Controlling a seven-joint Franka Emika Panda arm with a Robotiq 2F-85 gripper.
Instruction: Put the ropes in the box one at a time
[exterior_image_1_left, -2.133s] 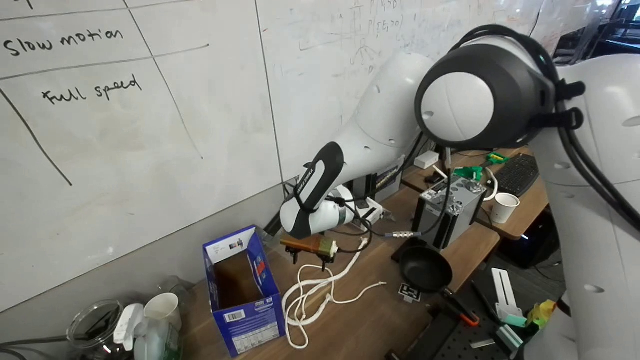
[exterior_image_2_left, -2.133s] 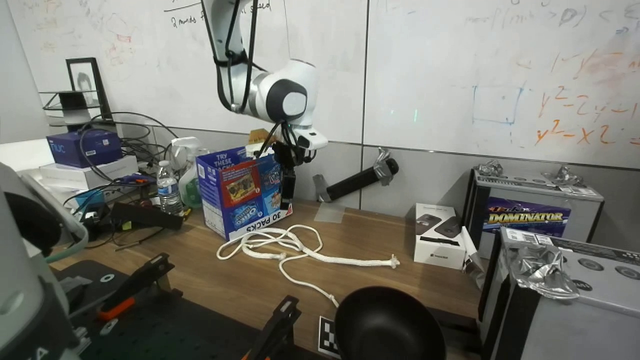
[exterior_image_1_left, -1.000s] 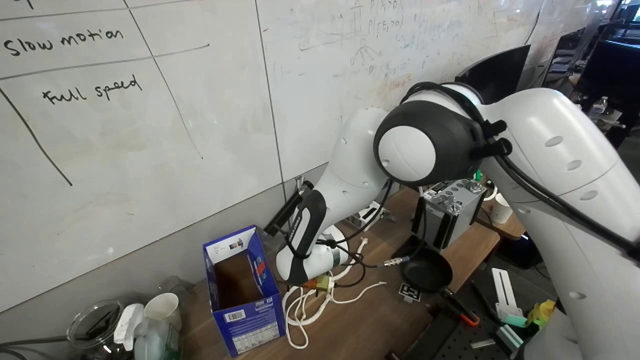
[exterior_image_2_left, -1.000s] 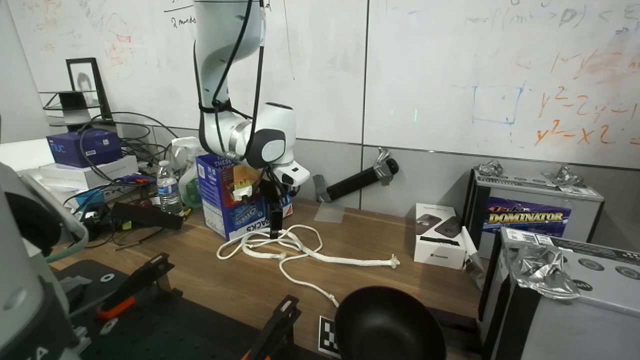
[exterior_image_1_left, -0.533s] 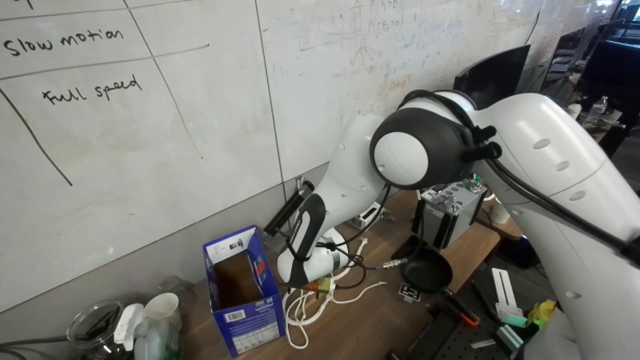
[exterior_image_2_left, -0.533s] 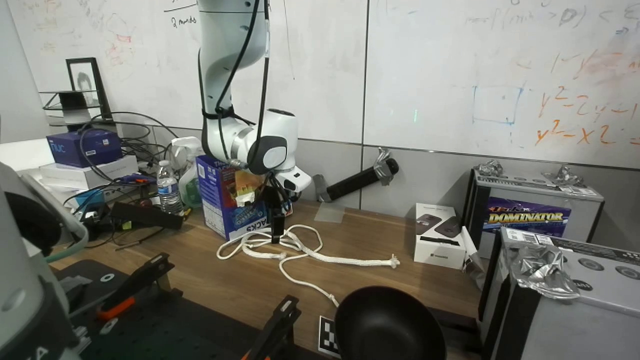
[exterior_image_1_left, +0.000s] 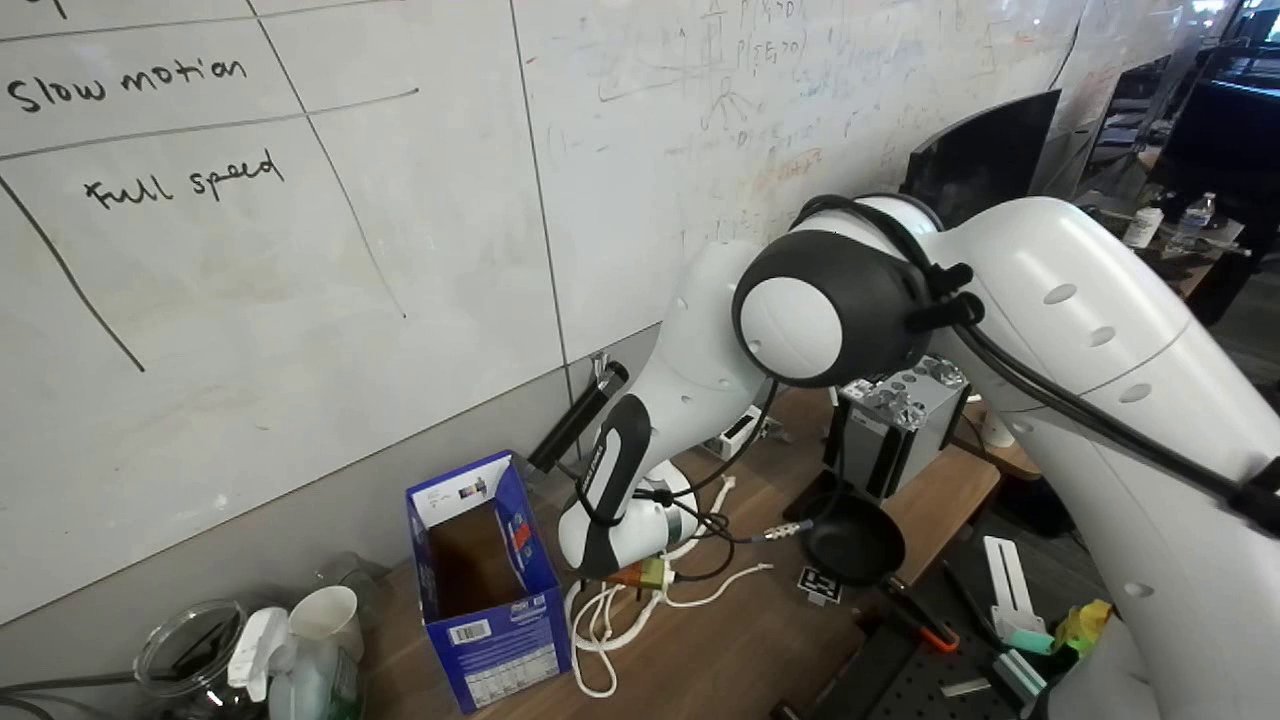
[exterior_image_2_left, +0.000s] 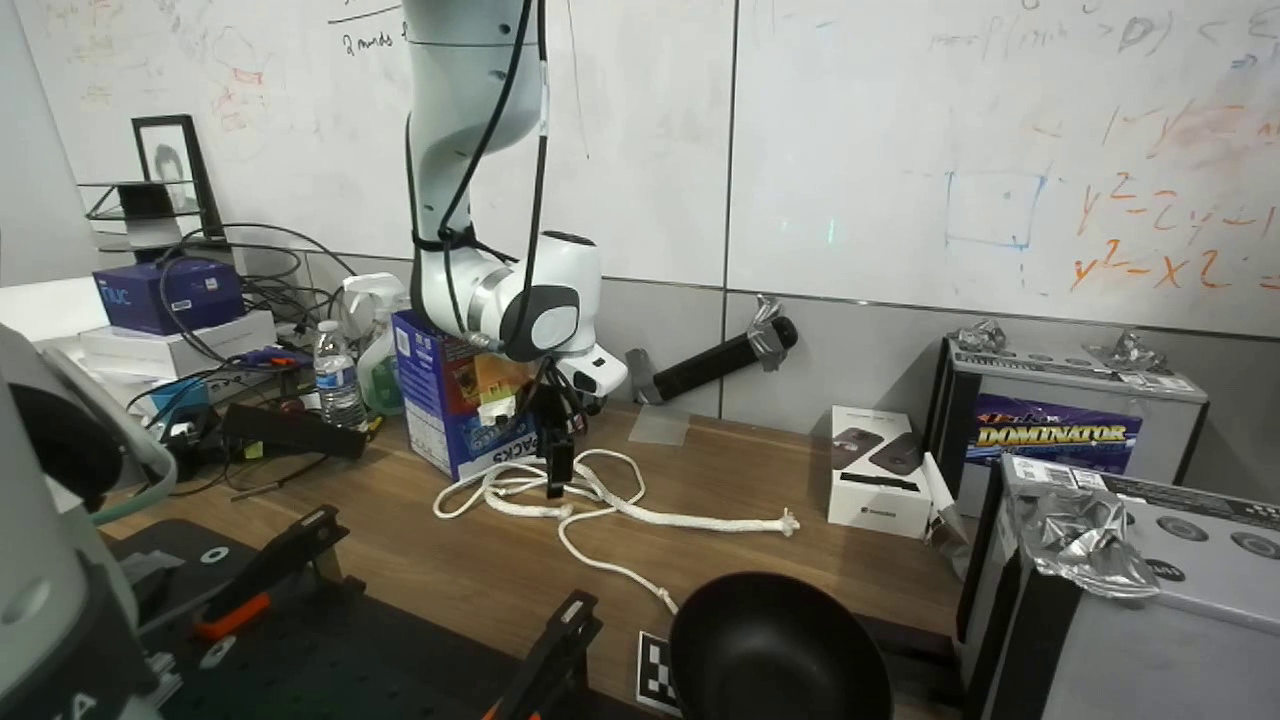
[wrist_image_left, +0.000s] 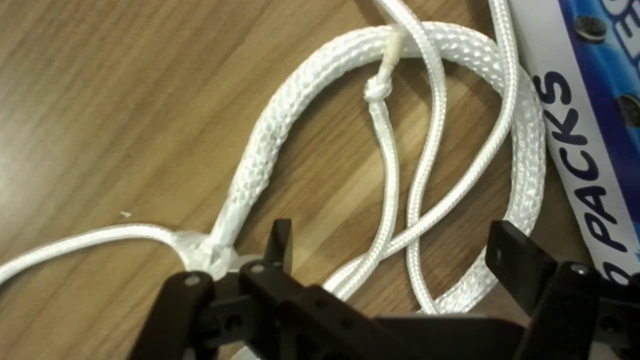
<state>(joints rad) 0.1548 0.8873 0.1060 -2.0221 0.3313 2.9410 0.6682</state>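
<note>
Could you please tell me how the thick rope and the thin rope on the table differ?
The thick rope is plainly broader than the thin rope. The thick rope's weave looks coarse, the thin rope's finer. In the wrist view, the thick rope bends in one wide arc, while the thin rope's strands cross one another. Both are white and lie on the wooden table, outside the blue box.

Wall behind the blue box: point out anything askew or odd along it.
The black tube at the grey lower wall looks askew: it slants upward instead of lying level, and crinkled silver tape near both ends makes it seem makeshift.
</note>
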